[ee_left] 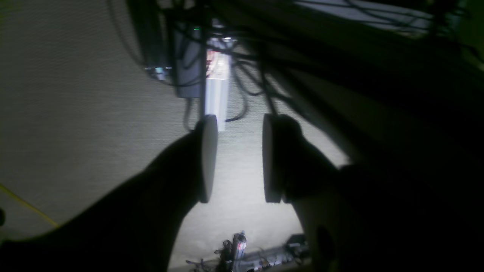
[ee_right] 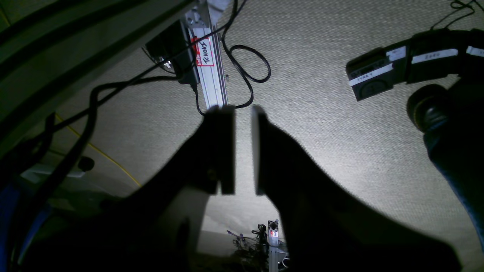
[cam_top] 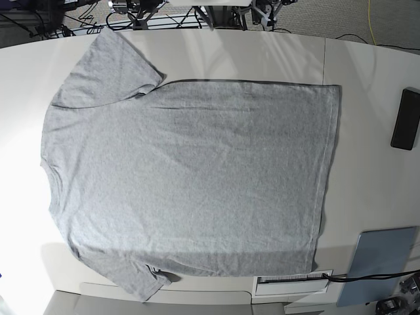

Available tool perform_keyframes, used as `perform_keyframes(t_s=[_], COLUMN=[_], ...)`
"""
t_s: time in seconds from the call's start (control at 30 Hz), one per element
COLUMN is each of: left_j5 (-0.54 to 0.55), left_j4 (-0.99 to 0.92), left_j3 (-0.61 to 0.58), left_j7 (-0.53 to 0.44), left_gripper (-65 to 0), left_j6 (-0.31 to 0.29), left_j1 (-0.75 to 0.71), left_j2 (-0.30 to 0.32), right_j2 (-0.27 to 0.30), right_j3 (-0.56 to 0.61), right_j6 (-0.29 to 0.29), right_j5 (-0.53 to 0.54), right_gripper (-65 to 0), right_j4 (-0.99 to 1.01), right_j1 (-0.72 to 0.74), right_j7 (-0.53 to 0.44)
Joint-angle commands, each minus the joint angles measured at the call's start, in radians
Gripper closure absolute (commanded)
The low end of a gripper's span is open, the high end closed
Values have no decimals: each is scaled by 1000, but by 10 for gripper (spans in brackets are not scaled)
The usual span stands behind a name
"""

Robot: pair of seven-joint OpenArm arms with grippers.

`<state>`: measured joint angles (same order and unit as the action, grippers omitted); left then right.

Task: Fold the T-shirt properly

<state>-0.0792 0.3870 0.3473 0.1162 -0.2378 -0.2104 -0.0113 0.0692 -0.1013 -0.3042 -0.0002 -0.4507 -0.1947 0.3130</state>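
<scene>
The heather-grey T-shirt (cam_top: 190, 177) lies spread flat on the white table (cam_top: 367, 65) in the base view, plain side up, neck at the left and hem at the right. One sleeve lies at the top left, the other at the bottom left. Neither gripper shows in the base view. In the left wrist view my left gripper (ee_left: 240, 158) is open and empty, with carpet floor, a rail and cables behind it. In the right wrist view my right gripper (ee_right: 242, 151) has its jaws a narrow gap apart and empty, also over carpet. The shirt is out of view in both wrist views.
A black flat device (cam_top: 405, 119) lies at the table's right edge, and a blue-grey pad (cam_top: 384, 262) and a white strip (cam_top: 292, 284) at the bottom right. An aluminium rail (ee_right: 210, 71), cables (ee_right: 249, 64) and a black labelled unit (ee_right: 378, 75) are by the floor.
</scene>
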Motion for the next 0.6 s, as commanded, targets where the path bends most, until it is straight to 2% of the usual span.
perform_keyframes(t_s=[0.0,0.4,0.57], left_j5=[0,0,1], left_j4=[4,16,138], left_j3=[0,0,0], left_j7=[-13,-11,7], left_gripper=[-216,-216,-216], left_j6=[4,9,9], left_j1=[-8,-16,-86], left_j2=[-2,-2,-1], right_j2=[9,29,64], right_j3=[-3,-3,-3], right_j6=[-5,-5,-6], right_j5=[3,3,3], right_gripper=[-86,-86,-86], right_j4=[-5,-6,-13], right_j1=[-5,-10,-46], right_j7=[-7,0,1])
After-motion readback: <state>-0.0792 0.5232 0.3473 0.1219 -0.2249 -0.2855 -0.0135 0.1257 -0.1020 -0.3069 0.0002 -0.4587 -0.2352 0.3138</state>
